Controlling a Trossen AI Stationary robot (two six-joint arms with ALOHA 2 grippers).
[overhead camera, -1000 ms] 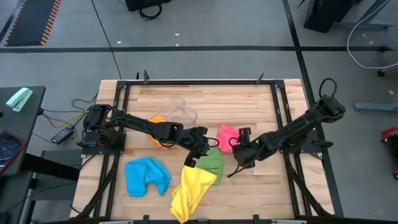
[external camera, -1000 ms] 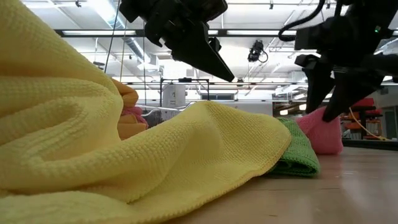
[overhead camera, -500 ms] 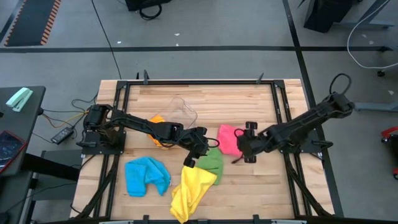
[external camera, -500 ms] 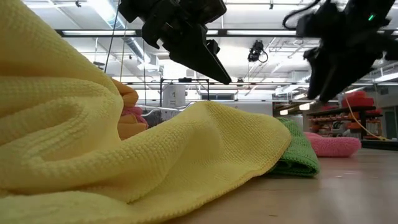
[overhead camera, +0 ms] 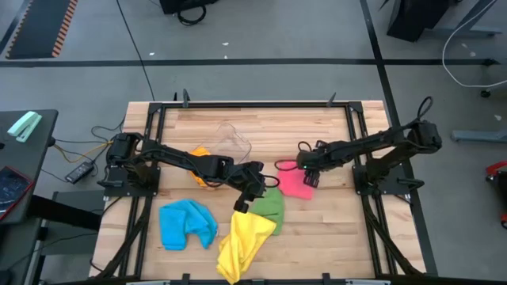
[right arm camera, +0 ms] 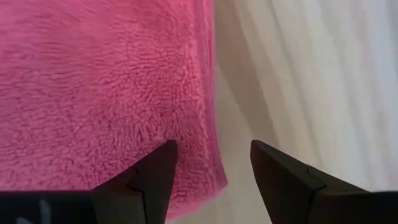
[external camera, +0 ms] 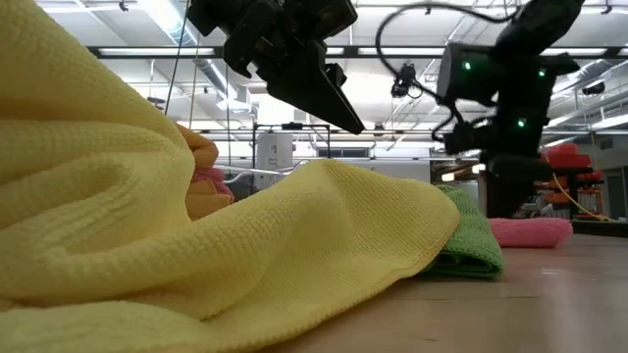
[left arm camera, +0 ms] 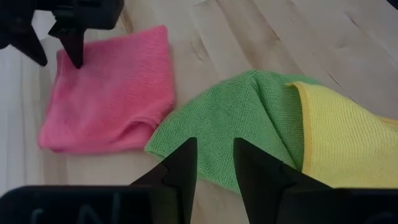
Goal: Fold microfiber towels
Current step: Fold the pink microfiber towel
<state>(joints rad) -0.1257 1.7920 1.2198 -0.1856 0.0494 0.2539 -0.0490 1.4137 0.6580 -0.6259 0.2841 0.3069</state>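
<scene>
My right jaws straddle the pink towel's edge; my left hover above the green one.

My right gripper (right arm camera: 211, 177) stands half open and holds nothing, one finger over the soft pink microfiber towel (overhead camera: 296, 182), the other over bare wooden table (overhead camera: 333, 229), seemingly to pinch that edge for a fold. My left gripper (left arm camera: 212, 163) is narrowly parted and empty above the green microfiber cloth (left arm camera: 249, 118), which the yellow waffle-weave towel (left arm camera: 348, 143) overlaps just beyond. I can read no labels or writing.
</scene>
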